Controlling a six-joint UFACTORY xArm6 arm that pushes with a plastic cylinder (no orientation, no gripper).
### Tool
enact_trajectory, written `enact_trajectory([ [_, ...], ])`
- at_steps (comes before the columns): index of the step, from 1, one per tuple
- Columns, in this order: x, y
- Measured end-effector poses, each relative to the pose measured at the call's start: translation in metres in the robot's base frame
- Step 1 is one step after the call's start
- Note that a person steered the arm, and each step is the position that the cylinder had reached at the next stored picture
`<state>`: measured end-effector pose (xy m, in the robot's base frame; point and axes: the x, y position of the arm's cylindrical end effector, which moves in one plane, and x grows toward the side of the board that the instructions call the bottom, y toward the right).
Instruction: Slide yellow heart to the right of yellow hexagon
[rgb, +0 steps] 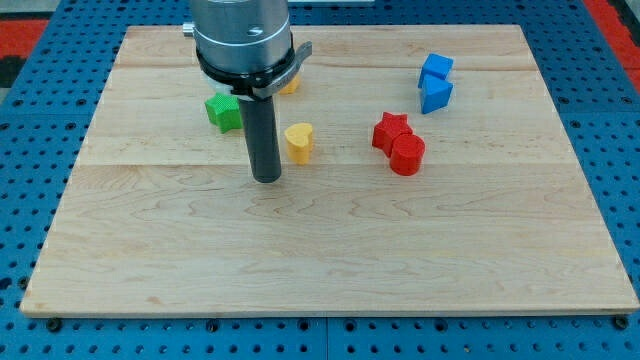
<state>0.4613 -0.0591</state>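
The yellow heart (298, 141) lies on the wooden board (330, 250), left of centre. The yellow hexagon (290, 85) is above it, mostly hidden behind the arm's grey body (242, 38); only a sliver of yellow shows. My tip (266, 178) rests on the board just left of the heart and slightly below it, a small gap apart.
A green star-like block (223, 110) sits left of the rod. A red star (391, 130) and a red round block (407, 155) touch right of centre. Two blue blocks (435, 82) sit at the upper right. Blue pegboard surrounds the board.
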Motion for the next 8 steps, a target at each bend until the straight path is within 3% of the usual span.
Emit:
enact_trajectory([
  [2,-0.007,0.037],
  [6,-0.094,0.008],
  [8,-0.094,0.026],
])
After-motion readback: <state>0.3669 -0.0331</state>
